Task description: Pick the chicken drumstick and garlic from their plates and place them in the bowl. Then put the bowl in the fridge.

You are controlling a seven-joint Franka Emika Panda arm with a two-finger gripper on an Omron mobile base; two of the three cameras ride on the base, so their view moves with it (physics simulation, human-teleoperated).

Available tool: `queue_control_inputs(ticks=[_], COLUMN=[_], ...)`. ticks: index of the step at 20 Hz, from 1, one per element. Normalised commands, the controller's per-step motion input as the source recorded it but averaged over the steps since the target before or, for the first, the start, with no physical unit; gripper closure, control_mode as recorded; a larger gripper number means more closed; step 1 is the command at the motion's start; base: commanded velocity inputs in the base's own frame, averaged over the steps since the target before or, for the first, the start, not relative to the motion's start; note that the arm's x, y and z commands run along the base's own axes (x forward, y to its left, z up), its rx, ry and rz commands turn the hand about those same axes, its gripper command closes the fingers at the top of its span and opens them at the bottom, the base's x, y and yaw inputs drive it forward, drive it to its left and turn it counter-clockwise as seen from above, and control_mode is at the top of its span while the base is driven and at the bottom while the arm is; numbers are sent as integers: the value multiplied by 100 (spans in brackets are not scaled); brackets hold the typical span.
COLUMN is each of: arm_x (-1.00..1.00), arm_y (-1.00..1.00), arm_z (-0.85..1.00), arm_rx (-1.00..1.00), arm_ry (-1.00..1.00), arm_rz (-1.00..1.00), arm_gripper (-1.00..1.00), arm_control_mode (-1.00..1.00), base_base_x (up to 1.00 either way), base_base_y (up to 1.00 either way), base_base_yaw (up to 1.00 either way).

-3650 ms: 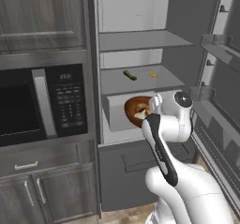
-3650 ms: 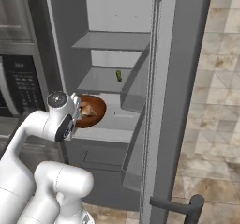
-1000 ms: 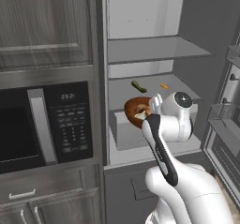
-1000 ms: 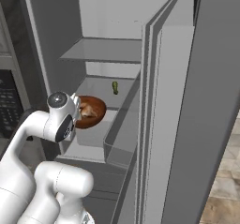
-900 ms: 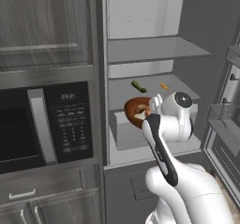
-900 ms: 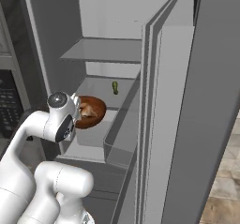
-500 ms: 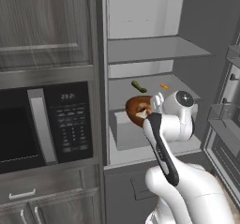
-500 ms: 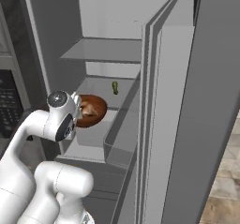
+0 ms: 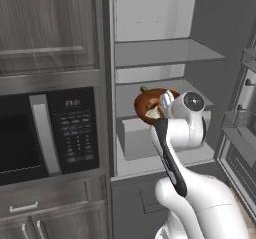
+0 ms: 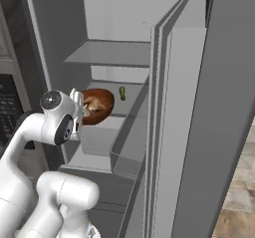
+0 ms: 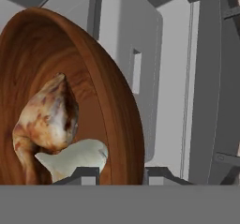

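Bowl (image 11: 101, 92) w/ chicken drumstick (image 11: 44, 117) & garlic (image 11: 75, 156) inside is gripped at rim by pincer (image 11: 121, 175), held in open fridge (image 9: 165, 58) over drawer (image 9: 131, 138).

Bowl (image 9: 150, 105) held up in front of the open fridge (image 9: 165, 58), level with the middle shelf (image 9: 200, 90) and above the drawer (image 9: 137, 138). Inside the bowl, chicken drumstick (image 11: 47, 117) and garlic (image 11: 75, 157) touching, garlic nearer the gripper (image 11: 122, 174). Gripper clamped on the bowl's rim, one finger inside, one outside. Small item (image 10: 122, 93) lying farther back on the same shelf, behind the bowl. Microwave (image 9: 47, 133) left of the fridge, cabinet (image 9: 47, 28) above it. Fridge door (image 10: 199, 132) swung open on the right.
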Motion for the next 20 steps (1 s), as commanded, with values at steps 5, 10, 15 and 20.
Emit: queue_control_inputs(ticks=[5,10,15,20], arm_x=[44,53,51,38], arm_y=[-16,-8,-4,-1], arm_z=[4,0,0,-1], arm_rx=[-1,0,0,0], arm_ry=[5,7,4,0], arm_rz=[9,9,1,0], arm_gripper=[100,100,100,100], arm_control_mode=[-100,-100,-100,-100], base_base_x=[0,0,0,0], base_base_y=[0,0,0,0], base_base_yaw=[0,0,0,0])
